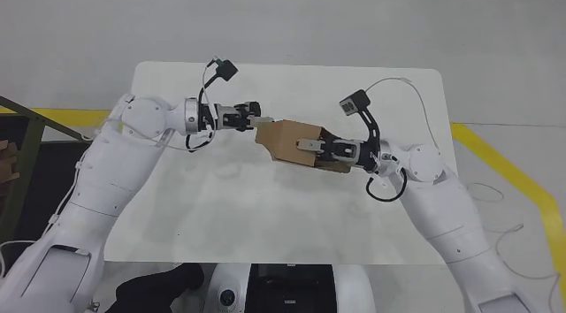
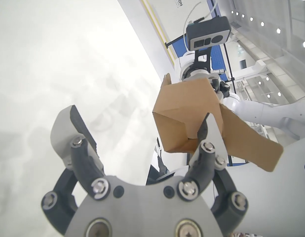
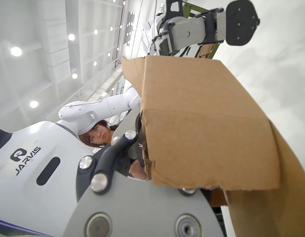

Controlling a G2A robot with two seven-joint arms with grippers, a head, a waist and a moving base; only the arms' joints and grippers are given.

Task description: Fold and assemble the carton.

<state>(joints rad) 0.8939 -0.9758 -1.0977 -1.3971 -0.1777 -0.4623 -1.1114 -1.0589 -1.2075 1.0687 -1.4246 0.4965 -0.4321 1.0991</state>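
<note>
Carton mid-frame above table, long axis left-to-right between the arms: right gripper clamped on its right end, left gripper spread wide at its upper-left corner, one fingertip touching the open end.

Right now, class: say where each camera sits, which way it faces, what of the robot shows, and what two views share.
Top view: above the arms, looking down at the table; both arms show, flanking the carton.
Left wrist view: behind open left jaws, facing the carton.
Right wrist view: behind right jaws, facing the gripped carton.
All three share the carton.
</note>
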